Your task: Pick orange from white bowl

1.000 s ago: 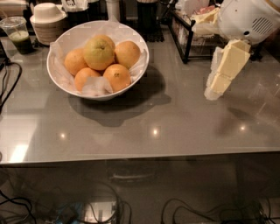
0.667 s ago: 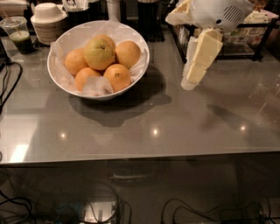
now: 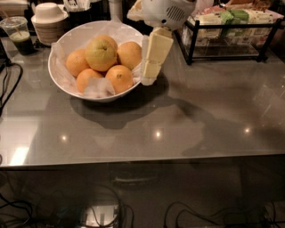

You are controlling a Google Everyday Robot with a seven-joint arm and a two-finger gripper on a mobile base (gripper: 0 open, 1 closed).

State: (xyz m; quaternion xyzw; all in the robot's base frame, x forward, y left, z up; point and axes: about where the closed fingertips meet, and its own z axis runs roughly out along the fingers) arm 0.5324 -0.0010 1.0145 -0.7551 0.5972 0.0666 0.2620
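The orange (image 3: 101, 53), pale yellow-green with a dark stem dot, lies on top of several smaller deep-orange fruits (image 3: 119, 78) in the white bowl (image 3: 67, 87), which is lined with crinkled white paper, at the table's back left. My gripper (image 3: 150, 71) hangs from the white arm head (image 3: 167, 12) just off the bowl's right rim, its cream fingers (image 3: 156, 51) pointing down, higher than the fruit and to the right of the orange. It holds nothing.
A stack of small paper bowls (image 3: 48, 21) and a plastic cup with green drink (image 3: 18, 34) stand behind the bowl. A black wire rack of packets (image 3: 231, 31) is at the back right. A cable (image 3: 9, 89) runs at the left edge. Grey table (image 3: 178, 124).
My gripper has moved left across the table, from the right side to the bowl's right rim. The bowl and fruit have not moved.
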